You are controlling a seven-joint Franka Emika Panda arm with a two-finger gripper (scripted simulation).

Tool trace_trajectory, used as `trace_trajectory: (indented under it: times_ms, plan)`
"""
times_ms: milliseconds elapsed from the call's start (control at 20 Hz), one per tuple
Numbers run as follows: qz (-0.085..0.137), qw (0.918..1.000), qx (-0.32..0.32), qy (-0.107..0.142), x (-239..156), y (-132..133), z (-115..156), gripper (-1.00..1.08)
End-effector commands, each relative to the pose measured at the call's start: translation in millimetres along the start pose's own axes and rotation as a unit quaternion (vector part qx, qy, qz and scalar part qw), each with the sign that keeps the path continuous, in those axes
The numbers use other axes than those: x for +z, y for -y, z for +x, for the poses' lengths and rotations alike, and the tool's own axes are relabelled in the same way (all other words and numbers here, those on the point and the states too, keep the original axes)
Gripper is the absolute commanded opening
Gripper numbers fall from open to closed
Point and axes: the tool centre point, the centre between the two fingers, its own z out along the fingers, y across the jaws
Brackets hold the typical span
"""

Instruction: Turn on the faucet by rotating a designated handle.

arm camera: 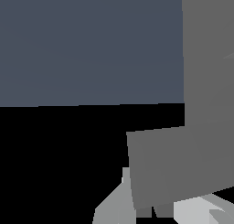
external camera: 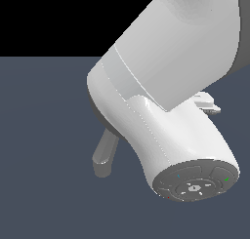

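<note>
In the exterior view my arm's white link fills the foreground and hides most of the faucet. Only its thick rounded grey spout shows beside the arm, on the exterior view's left. The handle is hidden there. In the wrist view flat matte grey parts of the faucet sit very close: a broad slab and a narrower bar rising from it. Which of them is the handle I cannot tell. My gripper has its pale fingers standing apart on either side of the broad slab's near edge.
A flat blue-grey floor spreads around the faucet, with black background beyond it. A small pale part pokes out behind the arm on the exterior view's right.
</note>
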Motion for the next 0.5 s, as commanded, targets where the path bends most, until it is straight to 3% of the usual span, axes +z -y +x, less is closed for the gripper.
trace_trajectory:
  times_ms: [0,450]
  plan:
    - [-0.004,1.0000,0.001,-0.001,1,-2,8,-1.00]
    - [-0.006,1.0000,0.000,-0.002,2,3,31,-1.00]
